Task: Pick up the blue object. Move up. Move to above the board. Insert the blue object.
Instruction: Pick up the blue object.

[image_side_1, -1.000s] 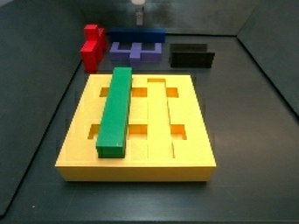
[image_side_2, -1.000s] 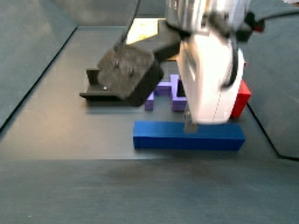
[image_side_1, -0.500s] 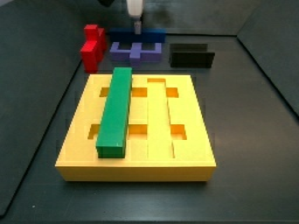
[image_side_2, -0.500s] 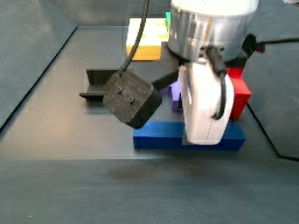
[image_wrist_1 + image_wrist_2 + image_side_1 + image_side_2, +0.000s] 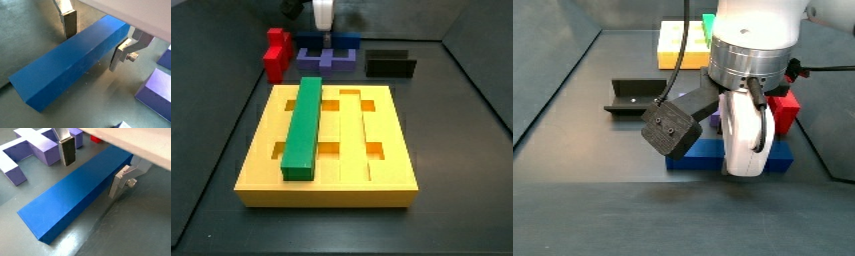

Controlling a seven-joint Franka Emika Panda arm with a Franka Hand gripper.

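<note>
The blue object (image 5: 67, 62) is a long dark blue bar lying flat on the dark floor; it also shows in both wrist views (image 5: 77, 195). My gripper (image 5: 93, 40) is open and straddles it, one finger (image 5: 69, 22) on each long side, with a small gap at the pads. In a side view the gripper (image 5: 743, 158) is down over the bar (image 5: 694, 152). The board (image 5: 385, 135) is a large yellow slab with grooves, away from the gripper (image 5: 323, 28). A green bar (image 5: 302, 125) lies in its left groove.
A purple notched block (image 5: 30, 150) and a red block (image 5: 787, 108) lie right beside the blue bar. The dark fixture (image 5: 633, 95) stands close by on the floor. Grey walls enclose the floor.
My gripper has come down from above until its fingers sit on either side of the blue bar. The bar has not moved.
</note>
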